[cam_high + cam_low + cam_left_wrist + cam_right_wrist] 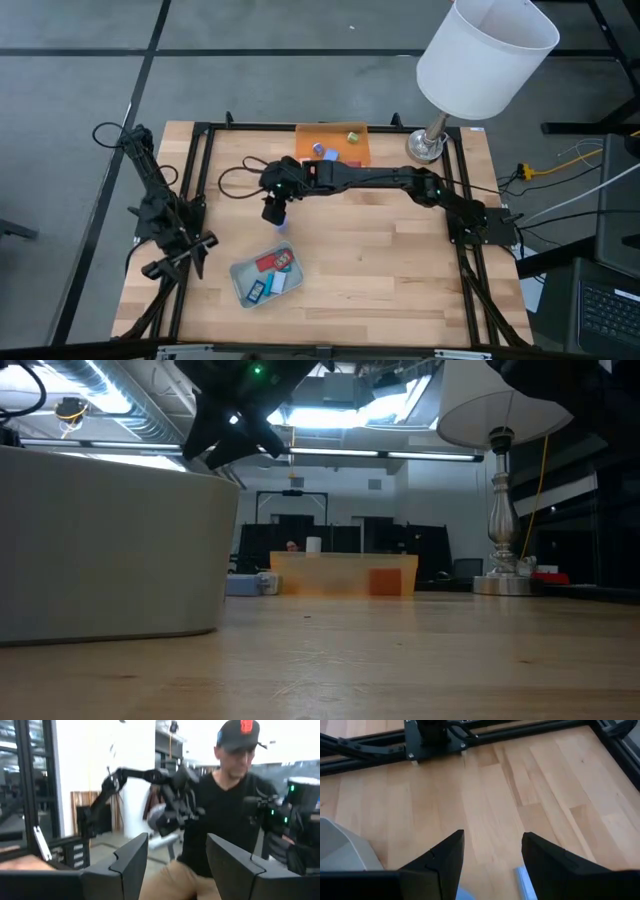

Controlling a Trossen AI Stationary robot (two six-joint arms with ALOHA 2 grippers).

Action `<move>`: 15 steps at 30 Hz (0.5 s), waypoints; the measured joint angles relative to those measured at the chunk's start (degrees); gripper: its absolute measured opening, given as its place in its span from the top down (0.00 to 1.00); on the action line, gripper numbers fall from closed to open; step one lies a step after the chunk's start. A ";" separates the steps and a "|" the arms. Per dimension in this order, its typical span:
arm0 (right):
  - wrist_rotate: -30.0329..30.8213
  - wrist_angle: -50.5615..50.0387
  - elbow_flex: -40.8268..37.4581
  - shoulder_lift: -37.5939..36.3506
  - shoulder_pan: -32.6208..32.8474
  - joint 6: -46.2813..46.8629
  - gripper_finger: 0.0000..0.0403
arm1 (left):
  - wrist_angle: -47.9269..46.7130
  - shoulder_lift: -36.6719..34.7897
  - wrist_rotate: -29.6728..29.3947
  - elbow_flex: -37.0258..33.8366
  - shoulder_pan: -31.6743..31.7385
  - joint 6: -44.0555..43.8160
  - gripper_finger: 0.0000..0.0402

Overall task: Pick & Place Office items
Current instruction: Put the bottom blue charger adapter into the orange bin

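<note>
Several office items lie in the pale grey-green tray (265,277) near the table's front: a red flat piece (267,263) and blue pieces (257,291). More stay in the orange tray (333,146) at the back, among them a green block (353,135) and a purple one (318,150). My right gripper (492,840) (275,212) hangs open, high over the table between the trays, with nothing between its fingertips. A small blue piece (284,223) lies on the wood just below it (524,882). My left gripper (177,845) waits open at the table's left edge.
A lamp with a white shade stands on its metal foot (428,147) at the back right, beside the orange tray. Black frame rails (205,180) run along the table's edges. A person (225,810) stands beyond the table in the left wrist view.
</note>
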 joint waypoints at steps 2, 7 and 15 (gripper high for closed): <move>-0.04 0.17 0.00 0.00 0.00 -0.30 0.51 | 1.83 -0.01 -0.01 -0.01 0.00 -0.14 0.51; -0.19 0.45 0.00 -0.03 -0.10 -0.33 0.51 | 5.71 -0.01 -0.05 -0.02 0.00 1.09 0.51; -0.20 0.48 0.00 -0.09 -0.15 -0.33 0.51 | 8.43 -0.01 -3.35 -0.02 0.02 -0.89 0.51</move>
